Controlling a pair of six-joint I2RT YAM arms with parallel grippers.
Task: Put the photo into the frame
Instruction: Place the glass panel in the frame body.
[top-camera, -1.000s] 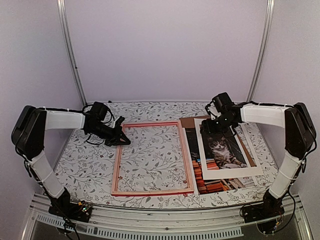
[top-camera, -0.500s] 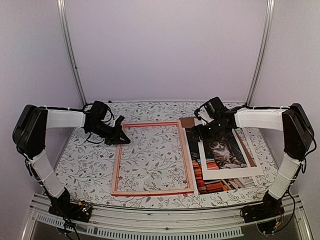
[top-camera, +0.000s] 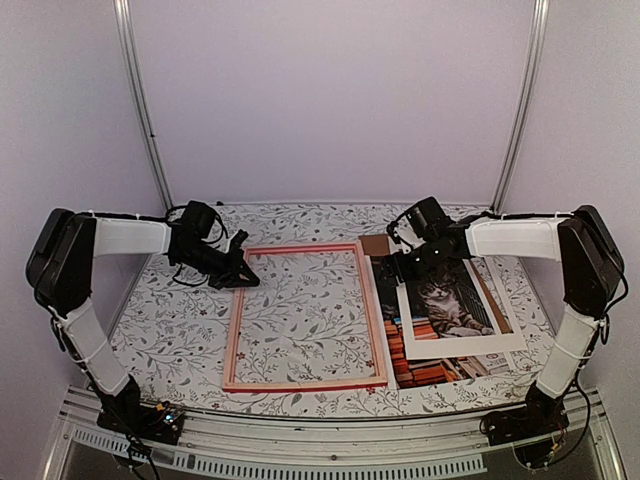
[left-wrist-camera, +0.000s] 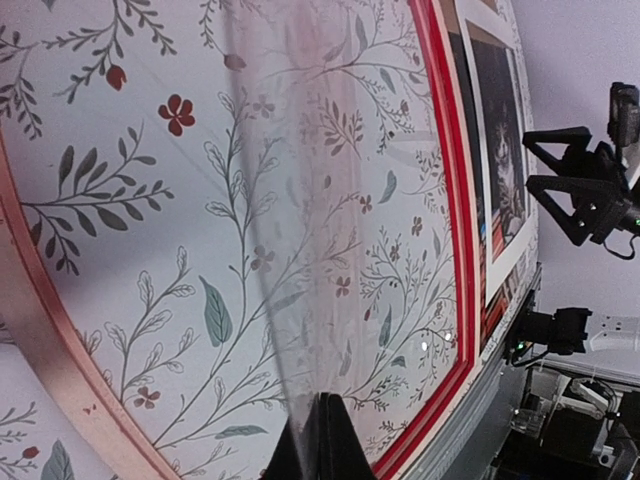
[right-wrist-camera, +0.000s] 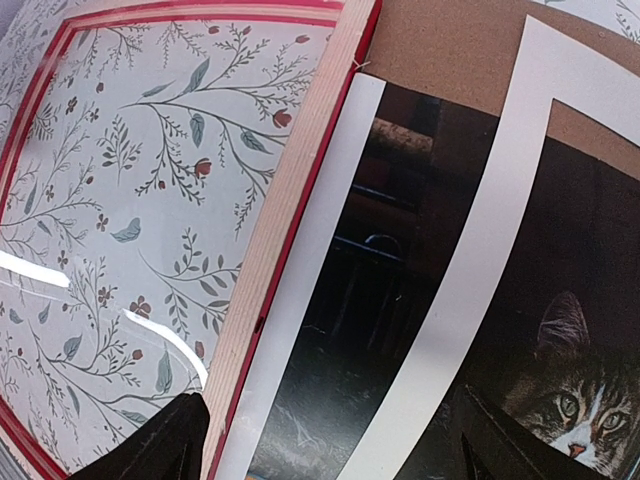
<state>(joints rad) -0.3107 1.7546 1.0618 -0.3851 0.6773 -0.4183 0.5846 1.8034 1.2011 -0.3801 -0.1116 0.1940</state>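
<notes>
Both the left arm (top-camera: 110, 238), at the left of the top view, and the right arm (top-camera: 515, 238), at the right, have smooth white links crossed by thin dark bands, set between bulky, rounded black joint housings. Thin black cables (top-camera: 185, 278) loop by the wrist, and each arm has a black base (top-camera: 140, 415) with wiring at the lower edge. The left end effector (top-camera: 246, 282) is matte black and tapers to a narrow wedge, while the right end effector (top-camera: 397, 266) is also black, its fingers (right-wrist-camera: 165, 445) showing as dark angular blocks in the lower corners of its wrist view
</notes>
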